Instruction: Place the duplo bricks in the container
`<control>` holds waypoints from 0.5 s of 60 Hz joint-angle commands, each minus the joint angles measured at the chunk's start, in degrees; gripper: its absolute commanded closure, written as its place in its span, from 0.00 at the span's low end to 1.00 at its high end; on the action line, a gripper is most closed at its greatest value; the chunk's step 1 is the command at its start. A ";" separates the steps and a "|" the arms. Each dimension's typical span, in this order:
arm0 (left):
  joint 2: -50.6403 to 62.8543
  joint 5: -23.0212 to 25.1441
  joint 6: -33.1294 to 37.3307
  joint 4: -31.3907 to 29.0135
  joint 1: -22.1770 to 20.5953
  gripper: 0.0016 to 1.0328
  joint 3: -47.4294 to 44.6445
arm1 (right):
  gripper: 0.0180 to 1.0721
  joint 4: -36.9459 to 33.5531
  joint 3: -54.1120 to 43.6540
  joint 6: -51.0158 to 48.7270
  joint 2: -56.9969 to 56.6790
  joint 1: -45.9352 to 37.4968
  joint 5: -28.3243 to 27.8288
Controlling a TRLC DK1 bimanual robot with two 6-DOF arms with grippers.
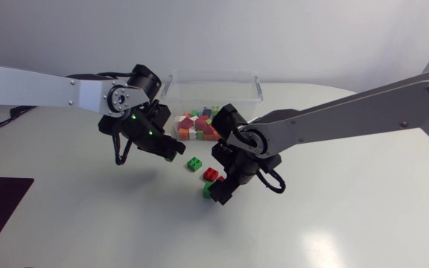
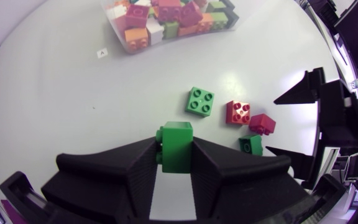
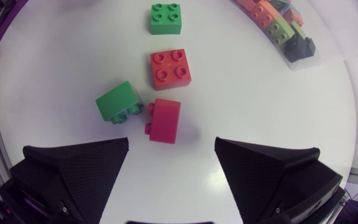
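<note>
Left wrist view: gripping held green brick from two sides with the left end effector, near the fingertips, studs seemingly toward one finger. Lifted off the table, short of the container, itself already well stocked with bricks.

Right wrist view: hanging wide open and empty with the right end effector over crimson brick and small green brick, the pair touching. Red square brick just ahead, green square brick beyond that.

Could go wrong, by my read:
- Arm-on-arm contact. In the head view, both end effectors just beside each other in front of the container. Risky to swing left toward it while lowering right.
- Double pick or skew. Closing on the crimson brick probably shoves its green neighbour.
- Slip or twist of the held brick, given the tip-only hold and studs on one side.
- Rim strike or bounce-out if released low or right at the near wall.

Room:
- Tight between the two end effectors and around the loose cluster.
- Plenty of bare table on the left arm's outer side and toward the near edge.
- Container close to the far table edge, so best approached from above, not pushed.
</note>
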 commanded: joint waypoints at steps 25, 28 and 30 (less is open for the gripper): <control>-9.97 0.53 1.51 4.67 2.69 0.79 -0.12 | 0.29 -9.63 13.70 -0.24 9.33 -0.62 0.34; -10.23 0.53 1.43 4.76 3.04 0.79 0.67 | 0.40 -9.54 14.40 -0.33 9.68 -0.80 0.08; -10.41 0.53 1.34 4.85 3.13 0.79 1.29 | 0.51 -9.54 15.02 -0.51 10.03 -0.80 -0.27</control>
